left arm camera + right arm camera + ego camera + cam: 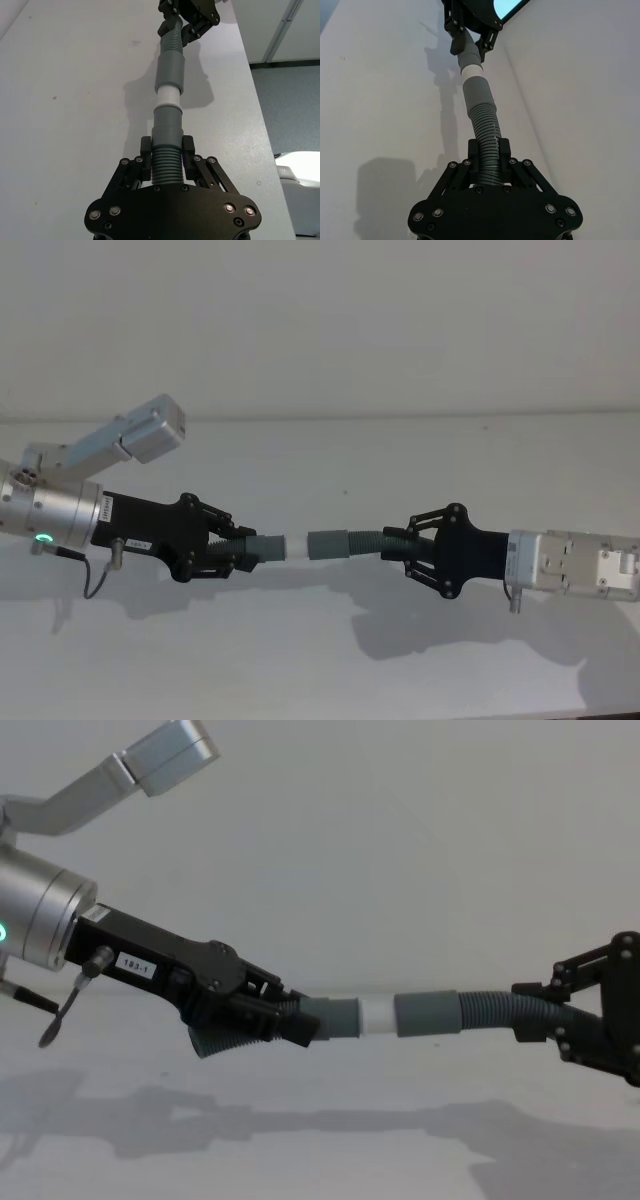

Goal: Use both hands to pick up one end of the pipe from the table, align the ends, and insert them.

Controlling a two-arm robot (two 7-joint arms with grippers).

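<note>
**Two hose pieces held tip to socket above the table**

Two halves of the pipe meet in mid-air: the left piece (262, 546) ends in a grey cuff with a white tip (297, 546), and the right piece (375, 539) ends in a wider socket cuff (328, 543). The tip sits at the socket's mouth — in the left wrist view it seems just entered, though how deep is hard to judge. A band of white shows between the cuffs. The left gripper (236, 550) is clenched on its piece's ribbed section; the right gripper (404, 543) clamps the other's ribbed hose likewise. Both pieces hang well above the white table (320, 660) — their shadows fall on it below.
</note>
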